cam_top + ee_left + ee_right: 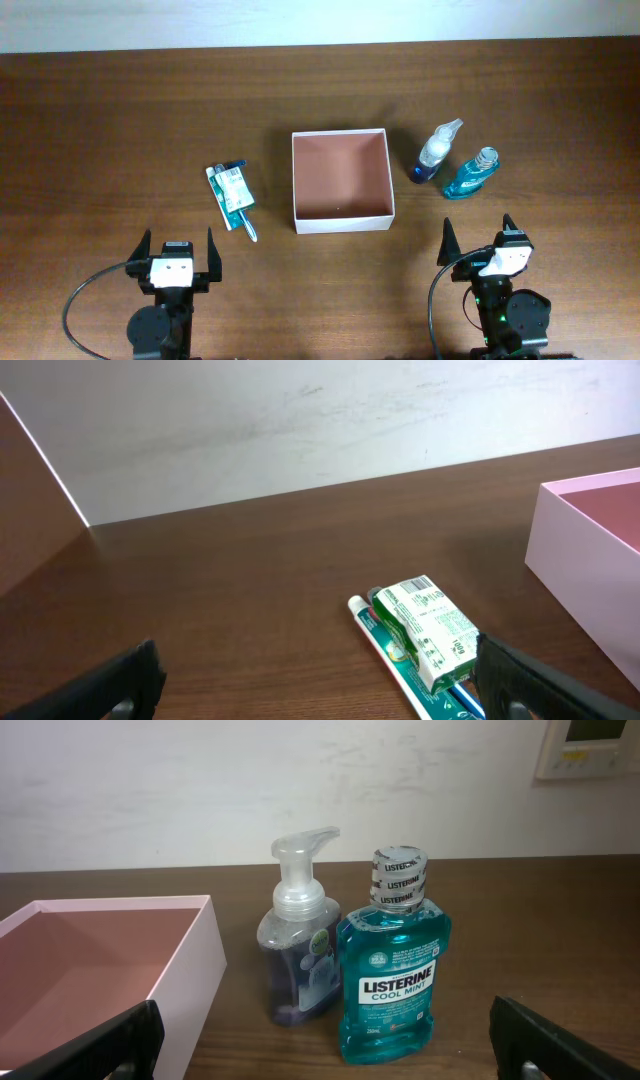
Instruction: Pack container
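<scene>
The left gripper [178, 243] and the right gripper [477, 238] sit at the near edge of the table [120, 120], each with its fingers spread wide and nothing between them. Just ahead of the left one a small green-and-white carton [430, 628] lies on a teal tube [398, 668], and ahead of the right one a clear pump bottle [300, 945] stands upright just beside a teal mouthwash bottle [392, 975]. The container [343, 222] sits mid-table between those two groups, open side up.
</scene>
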